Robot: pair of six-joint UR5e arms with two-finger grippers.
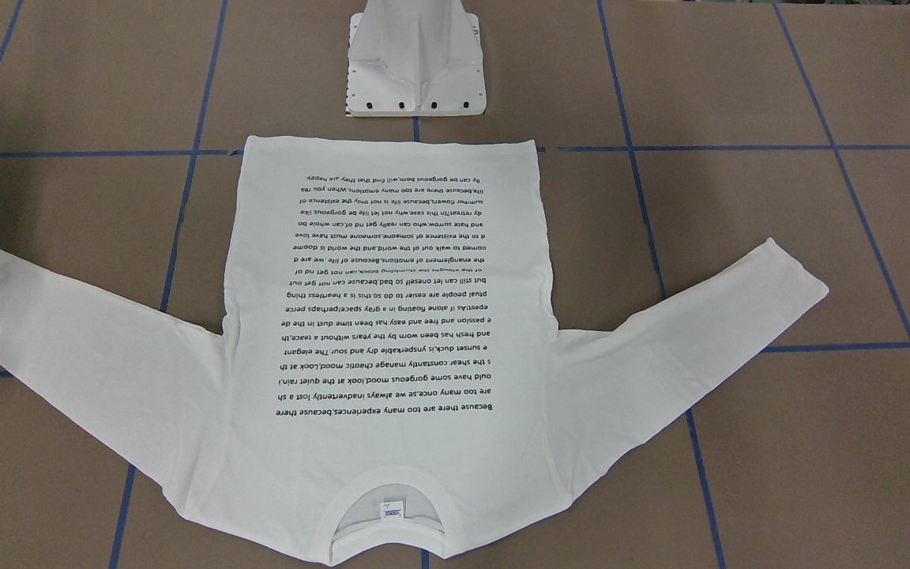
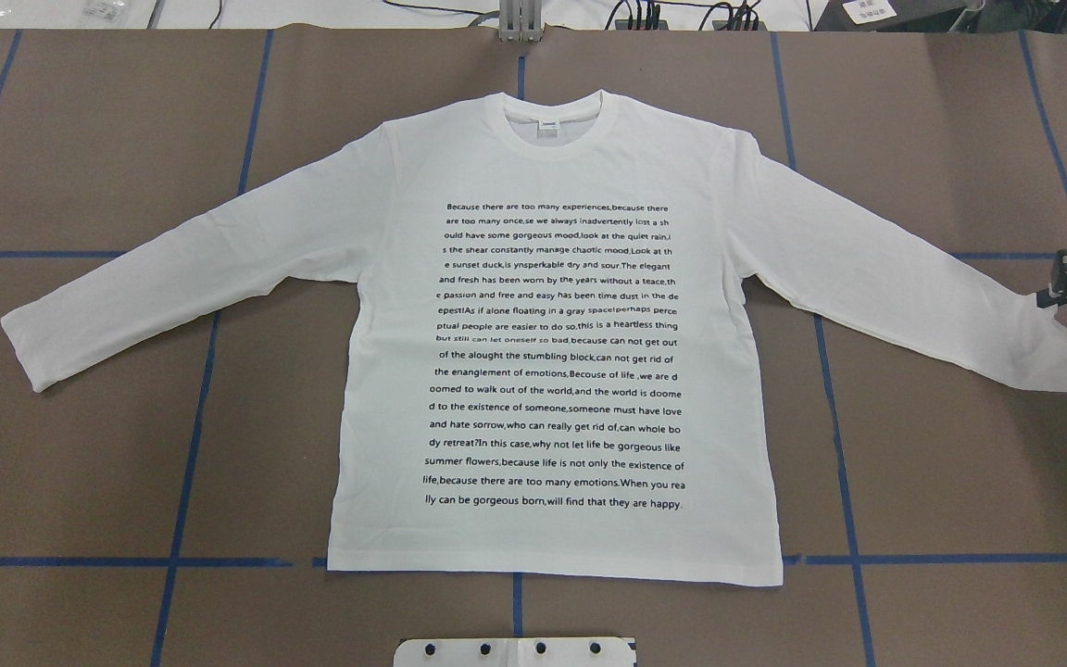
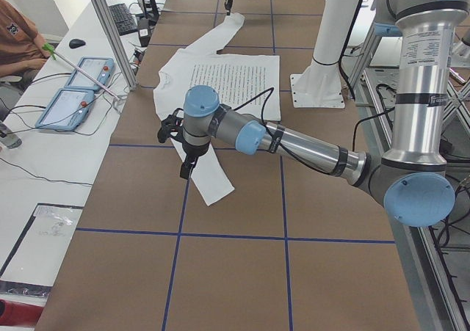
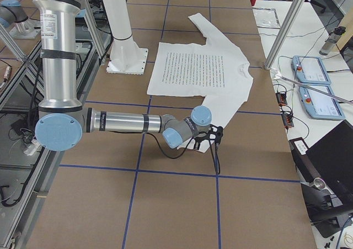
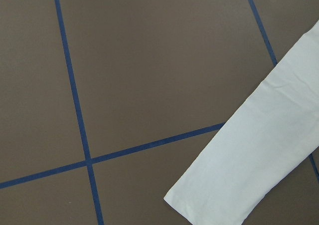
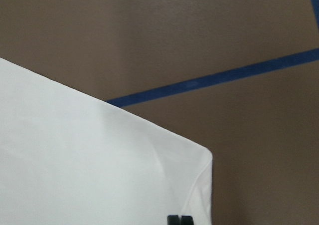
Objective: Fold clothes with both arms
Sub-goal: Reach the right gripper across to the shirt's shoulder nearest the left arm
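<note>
The right arm is stretched low and level across the right-side view, the right gripper turned downward with fingertips pressed together, and the left arm is extended likewise, the left gripper pointed down, its jaws unreadable.

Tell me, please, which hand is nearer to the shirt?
Right. The right hand is at one cuff of the shirt; the left hand hangs clear of the other cuff.

Matt white cloth T-shirt, smooth matt brown table covering, blue tape lines, silvery metal left arm
</note>
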